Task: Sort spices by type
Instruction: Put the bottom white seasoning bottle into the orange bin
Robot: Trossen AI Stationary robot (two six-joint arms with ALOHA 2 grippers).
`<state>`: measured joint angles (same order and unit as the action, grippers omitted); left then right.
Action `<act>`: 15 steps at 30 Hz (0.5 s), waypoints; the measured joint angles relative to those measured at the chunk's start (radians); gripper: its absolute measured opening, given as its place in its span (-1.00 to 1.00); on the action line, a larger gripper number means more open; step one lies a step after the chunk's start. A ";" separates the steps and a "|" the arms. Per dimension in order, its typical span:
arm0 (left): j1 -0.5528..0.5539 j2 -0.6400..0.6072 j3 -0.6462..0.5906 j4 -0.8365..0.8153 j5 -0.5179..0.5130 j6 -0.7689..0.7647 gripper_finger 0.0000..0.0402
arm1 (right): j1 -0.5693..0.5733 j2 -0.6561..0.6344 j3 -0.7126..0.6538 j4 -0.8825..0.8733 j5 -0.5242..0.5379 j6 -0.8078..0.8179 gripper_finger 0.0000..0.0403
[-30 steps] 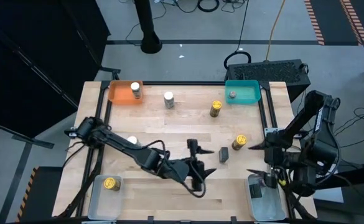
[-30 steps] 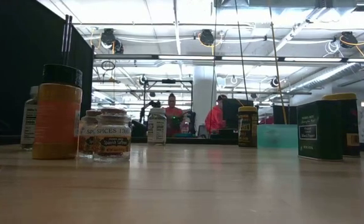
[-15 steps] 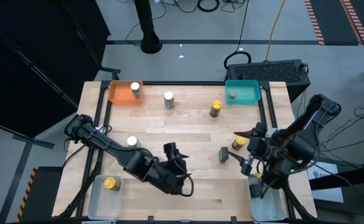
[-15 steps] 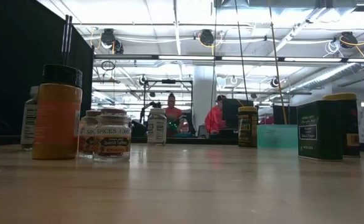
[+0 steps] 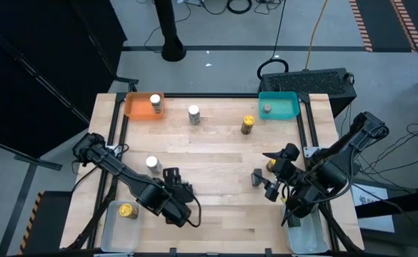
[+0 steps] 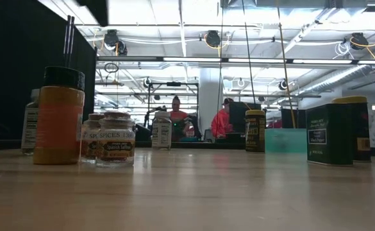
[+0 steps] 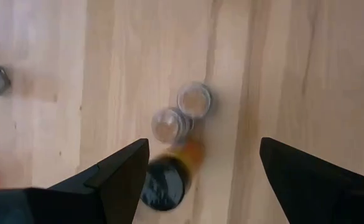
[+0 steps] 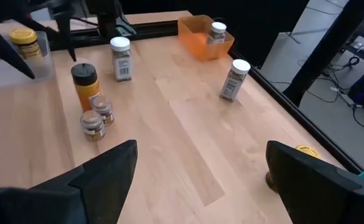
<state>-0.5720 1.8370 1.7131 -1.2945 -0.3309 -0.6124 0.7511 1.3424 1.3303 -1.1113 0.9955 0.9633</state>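
Spice jars stand scattered on the wooden table (image 5: 216, 146). My left gripper (image 7: 203, 180) hangs open, pointing down over an orange jar with a black lid (image 7: 163, 183) and two small clear jars (image 7: 182, 112). It touches none of them. In the high view my left gripper (image 5: 173, 187) hides these three. A white-topped jar (image 5: 151, 164) stands just to its left. My right gripper (image 5: 270, 175) is open above a dark tin (image 5: 256, 176), and a yellow-lidded jar (image 5: 271, 165) is partly under it.
At the far edge, an orange tray (image 5: 138, 108) holds a white-topped jar (image 5: 154, 103) and a teal tray (image 5: 284, 106) holds a grey-lidded one (image 5: 266, 108). A white-topped jar (image 5: 193, 113) and a yellow jar (image 5: 248, 123) stand between them. A clear tray (image 5: 116, 225) holds a yellow jar (image 5: 127, 210).
My left gripper has swept toward the table's left edge and tipped over, so it points steeply down over the orange jar group. My right gripper has moved toward the table's middle, over the dark tin. Both stay open. No jar has moved.
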 joint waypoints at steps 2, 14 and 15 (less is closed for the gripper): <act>0.001 0.000 0.000 -0.005 0.024 0.035 0.56 | 0.000 0.002 0.000 0.004 0.001 0.005 0.68; 0.068 -0.037 -0.029 -0.135 0.039 0.186 0.56 | -0.090 0.003 0.000 0.001 -0.002 -0.017 0.68; 0.071 -0.059 -0.044 -0.129 0.019 0.200 0.56 | -0.106 0.003 0.000 0.001 -0.003 -0.031 0.68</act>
<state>-0.5013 1.7777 1.6688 -1.4239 -0.3115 -0.4125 0.6455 1.3453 1.3300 -1.1103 0.9928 0.9323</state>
